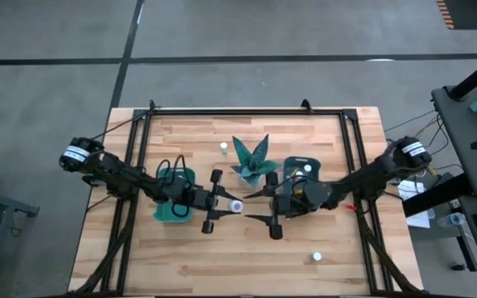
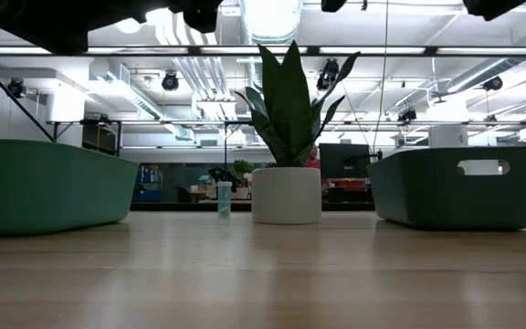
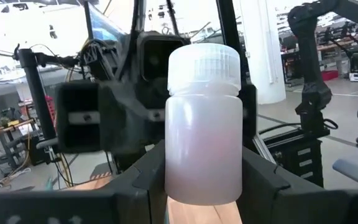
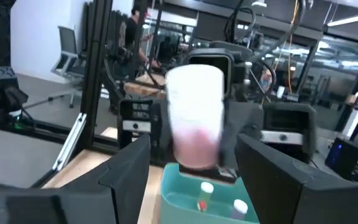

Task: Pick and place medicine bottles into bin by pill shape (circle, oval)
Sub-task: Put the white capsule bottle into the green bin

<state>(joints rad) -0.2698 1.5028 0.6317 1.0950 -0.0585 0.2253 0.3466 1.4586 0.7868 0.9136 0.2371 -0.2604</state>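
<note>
L gripper [image 1: 226, 206] grips white-cap bottle [image 3: 202, 124] upright, cap up, facing R gripper [image 1: 265, 206], fingers closed on bottle.

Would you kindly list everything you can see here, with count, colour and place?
Table: one, light wood.
Bins: two, teal; left bin and right bin flank the plant.
Plant: one, green, white pot, centre.
Loose bottles: two, white-capped; far bottle, near bottle.
Held bottle: one, whitish, raised mid-table.
Binned bottles: at least two, in the left bin.
Left gripper: shut on the held bottle.
Right gripper: open, facing it.
</note>
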